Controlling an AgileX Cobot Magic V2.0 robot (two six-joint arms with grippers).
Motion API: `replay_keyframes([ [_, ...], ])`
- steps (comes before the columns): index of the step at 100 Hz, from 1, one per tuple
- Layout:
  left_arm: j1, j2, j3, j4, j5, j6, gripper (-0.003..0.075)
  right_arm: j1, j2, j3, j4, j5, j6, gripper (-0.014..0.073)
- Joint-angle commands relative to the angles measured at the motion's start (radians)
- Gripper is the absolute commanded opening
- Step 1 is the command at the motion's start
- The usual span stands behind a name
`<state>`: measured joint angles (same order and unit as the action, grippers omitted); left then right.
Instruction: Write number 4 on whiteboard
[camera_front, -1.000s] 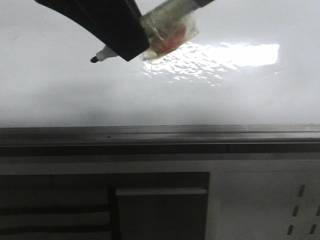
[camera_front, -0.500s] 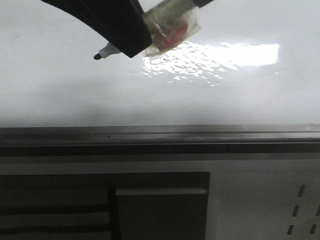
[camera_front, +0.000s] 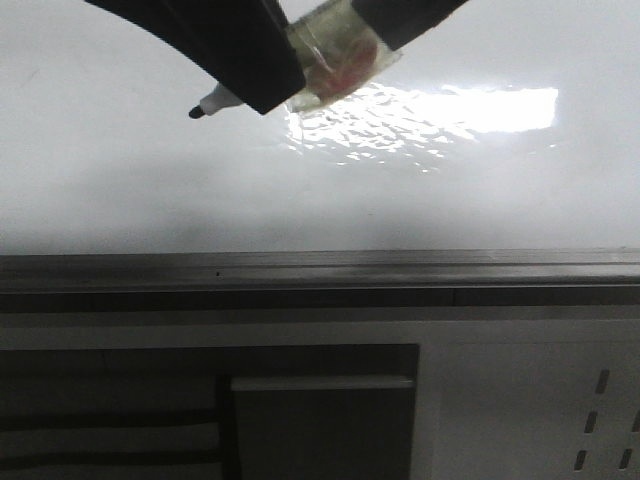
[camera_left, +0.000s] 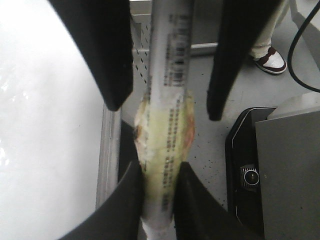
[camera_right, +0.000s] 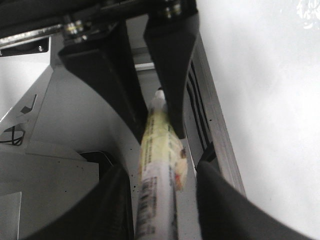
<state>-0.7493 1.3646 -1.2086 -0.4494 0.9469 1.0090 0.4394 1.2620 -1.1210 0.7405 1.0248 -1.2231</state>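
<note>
Rightward a touch, the left gripper (camera_front: 262, 62) clamps the marker (camera_front: 212, 104); glossy whiteboard (camera_front: 120, 190) bears no stroke.

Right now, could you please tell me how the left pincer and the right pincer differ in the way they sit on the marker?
The left pincer is shut on the marker, with its fingers pressed against the taped barrel. The right pincer is open, its fingers standing clear on either side. The left pincer sits nearer the tip, the right pincer nearer the rear end. Both are black and line up on the same marker.
</note>
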Motion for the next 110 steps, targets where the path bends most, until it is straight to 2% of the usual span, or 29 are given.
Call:
replay_keyframes([
  [1, -0.011, -0.027, -0.034, -0.041, -0.036, 0.000, -0.0020, 0.001, -0.018, -0.028, 0.038, -0.021, -0.011, 0.0171],
  [15, -0.011, -0.027, -0.034, -0.041, -0.036, 0.000, -0.0020, 0.001, -0.018, -0.028, 0.038, -0.011, -0.011, 0.0048],
  [32, -0.011, -0.027, -0.034, -0.041, -0.044, 0.000, -0.0001, 0.001, -0.018, -0.028, 0.038, -0.003, -0.011, -0.0055],
  [39, -0.011, -0.027, -0.034, -0.041, -0.044, 0.000, 0.0067, 0.001, -0.018, -0.028, 0.038, 0.000, -0.011, -0.0054],
  [54, -0.009, -0.031, -0.042, -0.036, -0.052, -0.024, 0.0307, 0.001, -0.023, -0.044, 0.029, 0.003, 0.016, -0.0054],
  [61, -0.002, -0.045, -0.056, -0.014, -0.052, -0.082, 0.0361, 0.001, -0.037, -0.056, -0.008, -0.007, 0.056, -0.0053],
  [72, 0.032, -0.097, -0.054, -0.010, -0.052, -0.117, 0.0363, -0.001, -0.079, -0.068, -0.138, -0.015, 0.165, -0.0053],
  [85, 0.109, -0.182, -0.022, -0.010, -0.050, -0.203, 0.0363, -0.027, -0.152, -0.070, -0.298, -0.009, 0.358, -0.0052],
  [95, 0.195, -0.272, 0.045, -0.010, -0.054, -0.243, 0.0353, -0.062, -0.239, -0.036, -0.340, -0.028, 0.431, -0.0052],
  [110, 0.317, -0.412, 0.192, -0.055, -0.099, -0.269, 0.0353, -0.124, -0.353, 0.094, -0.352, -0.144, 0.587, -0.0052],
])
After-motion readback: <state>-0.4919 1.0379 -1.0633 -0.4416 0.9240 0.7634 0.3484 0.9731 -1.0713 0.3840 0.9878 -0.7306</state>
